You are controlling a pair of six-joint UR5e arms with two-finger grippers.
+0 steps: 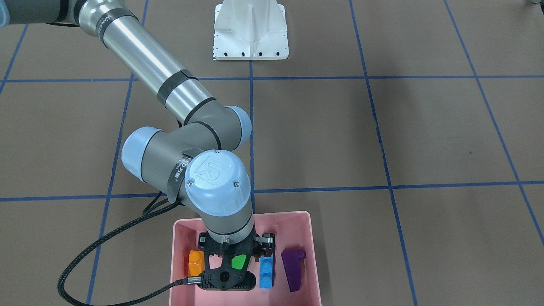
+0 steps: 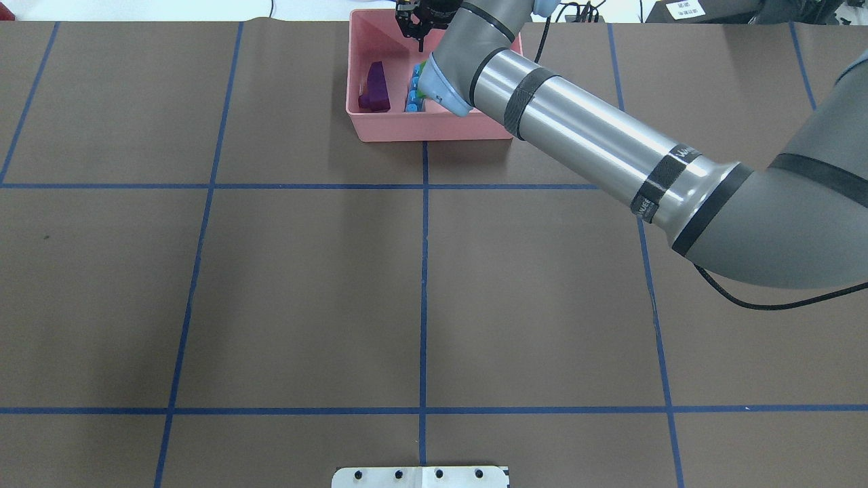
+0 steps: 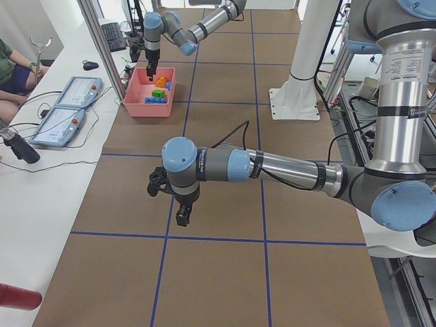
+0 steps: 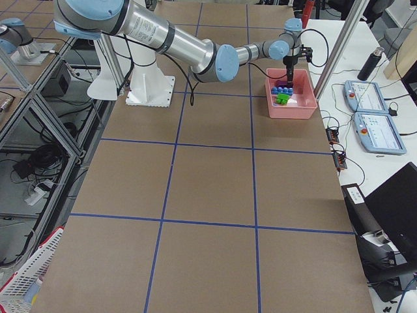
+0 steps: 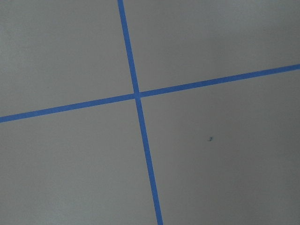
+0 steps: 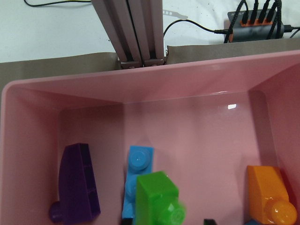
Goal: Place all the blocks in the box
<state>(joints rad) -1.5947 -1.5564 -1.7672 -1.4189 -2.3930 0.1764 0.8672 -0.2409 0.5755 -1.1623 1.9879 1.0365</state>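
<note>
Pink plastic box (image 6: 28,93): contents are listed as seen from the right wrist. Purple sloped brick (image 6: 77,183) is laid near the box's left wall. Long light-blue bar (image 6: 139,159) is set just beside it, long axis toward the far wall. Green brick (image 6: 157,197) is found over the bar's near end, directly under the right gripper (image 2: 413,34), whose jaws are spread and empty. Orange sloped brick (image 6: 267,192) is lodged by the box's right wall. Left gripper (image 3: 182,216) is parked well apart from the box, empty, its jaw opening not discernible. A straight lift is judged sufficient.
</note>
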